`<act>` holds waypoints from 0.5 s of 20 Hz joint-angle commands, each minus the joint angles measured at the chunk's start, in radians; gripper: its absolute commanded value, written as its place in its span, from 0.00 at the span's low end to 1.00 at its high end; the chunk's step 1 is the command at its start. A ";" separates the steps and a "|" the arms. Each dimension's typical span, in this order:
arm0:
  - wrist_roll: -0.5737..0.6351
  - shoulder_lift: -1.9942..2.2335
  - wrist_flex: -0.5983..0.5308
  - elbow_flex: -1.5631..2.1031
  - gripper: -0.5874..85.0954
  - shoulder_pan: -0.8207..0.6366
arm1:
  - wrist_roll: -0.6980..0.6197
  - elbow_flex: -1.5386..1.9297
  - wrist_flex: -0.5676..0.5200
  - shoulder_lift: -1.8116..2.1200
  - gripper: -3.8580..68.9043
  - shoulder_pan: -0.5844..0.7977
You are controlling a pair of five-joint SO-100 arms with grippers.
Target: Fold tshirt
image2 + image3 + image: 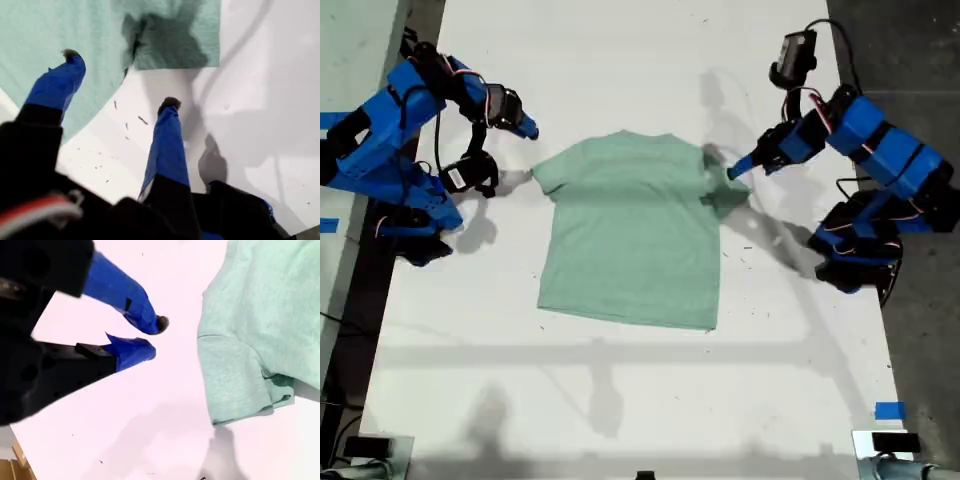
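Both grippers are empty; my first gripper [738, 170] nearer, the pale mint-green fabric tshirt's [632, 228] sleeve at nine o'clock.

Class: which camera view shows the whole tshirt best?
The exterior view: the tshirt lies spread on the white table, all edges visible between both arms. The first wrist view shows only one sleeve and some body; the second wrist view shows one sleeve and the collar edge.

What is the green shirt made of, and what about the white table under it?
The tshirt looks like soft knit cotton: matte, slightly heathered, with a ribbed collar, and it creases. The table seems a smooth, hard white board, perhaps laminate, since it casts a faint sheen.
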 commanded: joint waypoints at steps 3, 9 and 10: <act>0.000 0.006 -0.017 -0.015 0.07 0.005 | -0.081 0.146 -0.276 -0.110 0.52 0.064; -0.002 0.005 -0.048 0.025 0.07 0.006 | -0.141 0.089 -0.430 -0.420 0.53 0.123; -0.002 0.005 -0.060 0.040 0.07 0.006 | -0.144 0.052 -0.430 -0.486 0.54 0.126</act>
